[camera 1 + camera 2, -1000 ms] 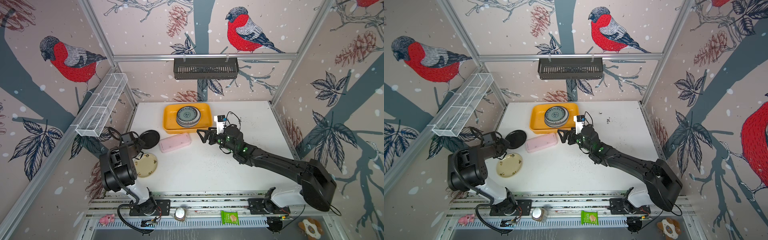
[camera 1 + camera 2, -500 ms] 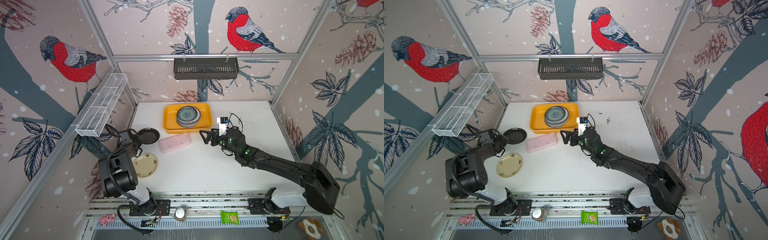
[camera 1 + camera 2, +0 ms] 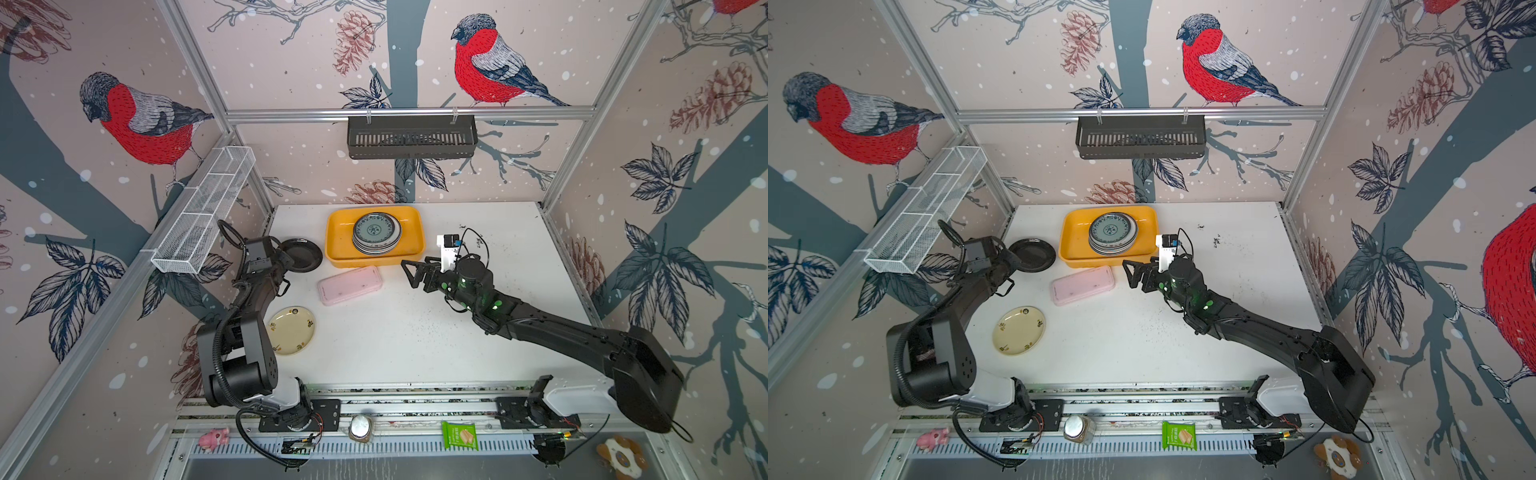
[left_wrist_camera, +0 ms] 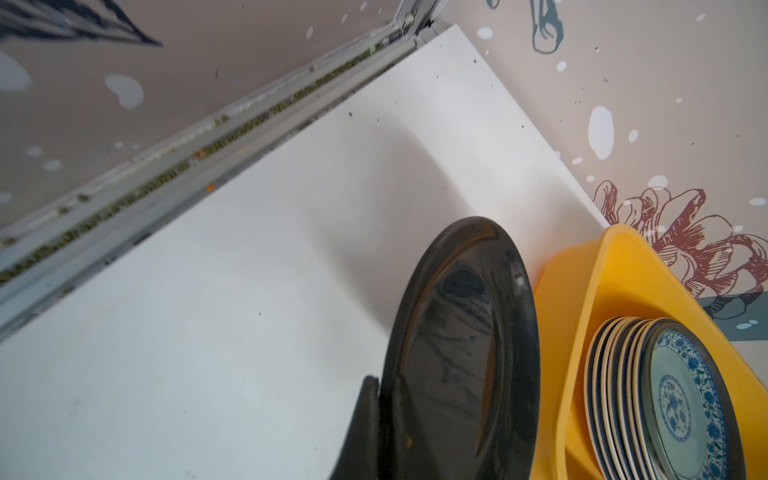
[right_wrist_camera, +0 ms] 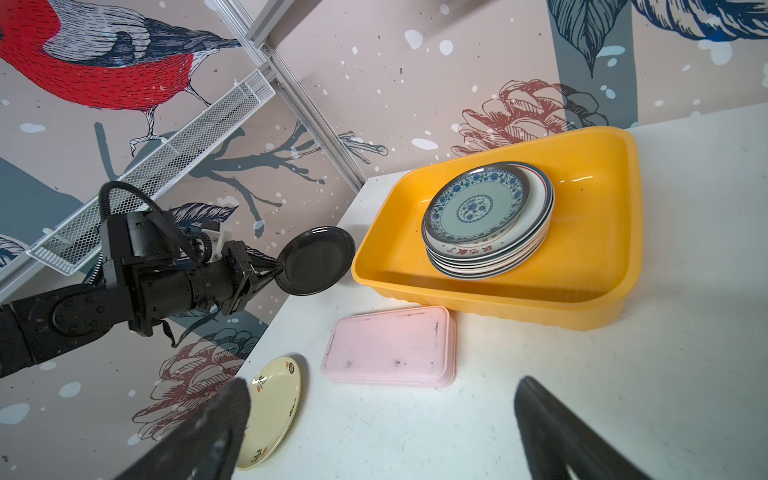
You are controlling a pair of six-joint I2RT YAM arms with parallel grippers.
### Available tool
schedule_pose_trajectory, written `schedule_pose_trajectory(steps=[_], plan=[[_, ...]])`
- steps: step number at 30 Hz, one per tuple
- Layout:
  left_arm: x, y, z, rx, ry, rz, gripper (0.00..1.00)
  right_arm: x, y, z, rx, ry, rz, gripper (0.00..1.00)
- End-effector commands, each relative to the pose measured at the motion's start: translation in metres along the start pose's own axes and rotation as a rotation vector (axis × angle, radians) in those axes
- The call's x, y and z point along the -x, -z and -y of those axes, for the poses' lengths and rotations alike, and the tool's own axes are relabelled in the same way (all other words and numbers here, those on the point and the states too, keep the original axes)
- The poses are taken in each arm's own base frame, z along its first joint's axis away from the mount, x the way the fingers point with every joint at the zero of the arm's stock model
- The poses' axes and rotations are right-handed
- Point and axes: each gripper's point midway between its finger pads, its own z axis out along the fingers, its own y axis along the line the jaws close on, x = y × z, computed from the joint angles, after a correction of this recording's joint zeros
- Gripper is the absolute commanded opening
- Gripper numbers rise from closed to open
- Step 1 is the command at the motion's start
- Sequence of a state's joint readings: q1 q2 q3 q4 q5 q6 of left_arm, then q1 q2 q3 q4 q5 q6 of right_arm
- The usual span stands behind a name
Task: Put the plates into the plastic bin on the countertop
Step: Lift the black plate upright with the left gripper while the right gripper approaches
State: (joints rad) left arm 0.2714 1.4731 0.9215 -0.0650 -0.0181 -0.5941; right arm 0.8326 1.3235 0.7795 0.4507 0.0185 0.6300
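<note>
My left gripper (image 3: 286, 259) (image 3: 1013, 262) (image 5: 276, 270) (image 4: 384, 388) is shut on the rim of a black plate (image 3: 301, 254) (image 3: 1032, 254) (image 4: 461, 332) (image 5: 316, 259). It holds the plate off the countertop (image 3: 415, 340), just left of the yellow plastic bin (image 3: 332, 232) (image 3: 1069, 239) (image 4: 582, 291) (image 5: 602, 249). A stack of plates (image 3: 376, 232) (image 3: 1112, 232) (image 4: 665, 395) (image 5: 486, 216) with a teal one on top sits in the bin. A cream plate (image 3: 291, 330) (image 3: 1019, 330) (image 5: 270, 411) lies near the front left. My right gripper (image 3: 409, 274) (image 3: 1129, 274) (image 5: 382, 399) is open and empty, right of the pink box.
A flat pink box (image 3: 350, 284) (image 3: 1082, 284) (image 5: 388, 345) lies in front of the bin, between the two grippers. A white wire basket (image 3: 203, 208) hangs on the left wall and a black slotted rack (image 3: 411, 137) on the back rail.
The left gripper has closed further on the black plate and carried it up and toward the bin. The right gripper has drifted slightly to the right, still open.
</note>
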Motion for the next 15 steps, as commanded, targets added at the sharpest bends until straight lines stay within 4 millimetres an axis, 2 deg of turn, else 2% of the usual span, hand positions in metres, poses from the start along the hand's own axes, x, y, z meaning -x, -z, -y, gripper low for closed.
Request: schedule_pose_trajectory(steps=[1, 6, 15], plan=[[0.014, 0.013, -0.005, 0.075, -0.053, 0.049, 0.00, 0.010, 0.002, -0.006, 0.014, -0.002, 0.034, 1.00], [0.028, 0.031, 0.009, 0.084, -0.115, 0.114, 0.00, 0.011, 0.000, -0.007, 0.010, 0.005, 0.028, 1.00], [0.030, 0.043, 0.040, -0.041, -0.144, 0.117, 0.00, 0.012, 0.002, -0.005, 0.001, -0.006, 0.035, 1.00]])
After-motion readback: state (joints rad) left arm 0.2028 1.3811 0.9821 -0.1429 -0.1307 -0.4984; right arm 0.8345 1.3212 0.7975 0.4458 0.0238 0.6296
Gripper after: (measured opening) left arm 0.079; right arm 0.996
